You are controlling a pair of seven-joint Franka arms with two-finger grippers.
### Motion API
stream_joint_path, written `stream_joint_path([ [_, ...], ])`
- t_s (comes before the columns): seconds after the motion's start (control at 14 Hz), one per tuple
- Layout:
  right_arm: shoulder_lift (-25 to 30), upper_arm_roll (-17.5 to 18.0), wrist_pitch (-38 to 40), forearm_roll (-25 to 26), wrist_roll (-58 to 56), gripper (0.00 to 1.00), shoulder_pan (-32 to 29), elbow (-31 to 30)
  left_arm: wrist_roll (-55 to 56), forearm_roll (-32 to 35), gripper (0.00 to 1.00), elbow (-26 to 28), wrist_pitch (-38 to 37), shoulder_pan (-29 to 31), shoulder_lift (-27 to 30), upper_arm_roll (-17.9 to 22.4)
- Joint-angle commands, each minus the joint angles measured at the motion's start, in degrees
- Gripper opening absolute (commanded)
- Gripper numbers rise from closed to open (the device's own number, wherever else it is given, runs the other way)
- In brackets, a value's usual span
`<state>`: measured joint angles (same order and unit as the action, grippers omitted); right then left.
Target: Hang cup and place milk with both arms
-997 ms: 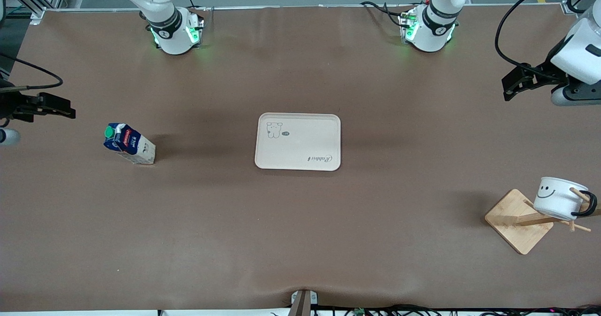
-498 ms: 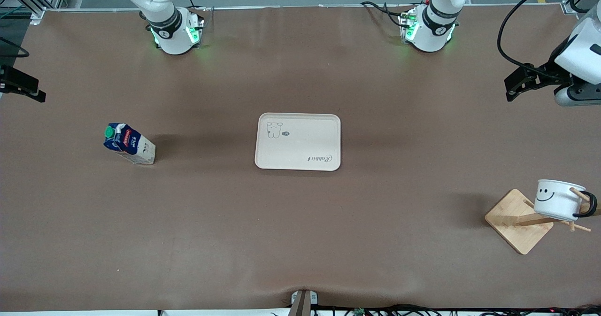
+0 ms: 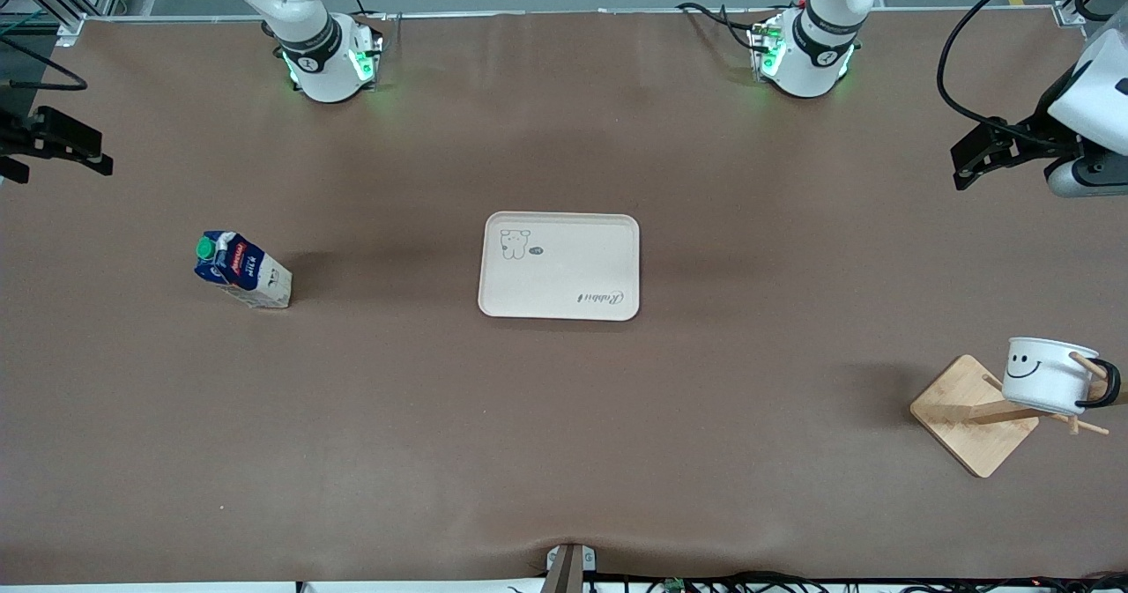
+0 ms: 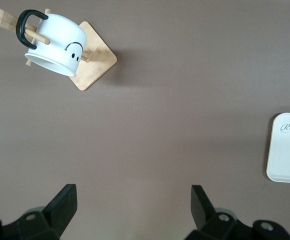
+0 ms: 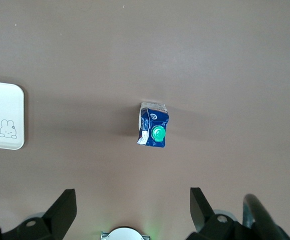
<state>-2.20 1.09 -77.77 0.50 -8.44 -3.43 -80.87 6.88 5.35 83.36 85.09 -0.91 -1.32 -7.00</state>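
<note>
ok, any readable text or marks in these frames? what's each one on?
"Rabbit", in script: on the tray, upside down in the front view, cut off in the left wrist view.
"hi": small bubble beside the tray's rabbit drawing.
Milk label: print too small to read.
Cup: black smiley face, no words.

Front cam sits high, facing the arms' bases, whole surface visible. Both wrist cams look straight down from well up; each catches the tray's edge.
</note>
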Motion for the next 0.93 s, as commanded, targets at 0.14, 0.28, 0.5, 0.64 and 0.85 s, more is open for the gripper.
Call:
stream_joint_path([
  [0.14,5.7,-1.8,-4.8,0.0,-0.8,1.00,0.6,-8.5,-1.0,0.9,1.00,-1.6,-0.6,-0.1,-0.8,0.1],
  [0.28,7.4,-2.0,-5.8,0.0,-0.8,1.00,1.2,-10.9,-1.0,0.9,1.00,-1.6,-0.6,-0.1,-0.8,0.1],
  [0.5,7.0,-2.2,-5.5,0.3,-0.8,1.00,1.7,-10.4,-1.0,0.9,1.00,-1.6,-0.6,-0.1,-0.8,0.1],
  [0.64,7.0,-2.6,-5.6,0.9,-0.8,1.00,2.1,-9.4,-1.0,0.9,1.00,-1.6,-0.6,-0.1,-0.9,0.1],
  [0.85,6.8,-2.4,-5.6,2.6,-0.8,1.00,2.4,-8.9,-1.0,0.9,1.00,-1.6,-0.6,-0.1,-0.9,0.1],
])
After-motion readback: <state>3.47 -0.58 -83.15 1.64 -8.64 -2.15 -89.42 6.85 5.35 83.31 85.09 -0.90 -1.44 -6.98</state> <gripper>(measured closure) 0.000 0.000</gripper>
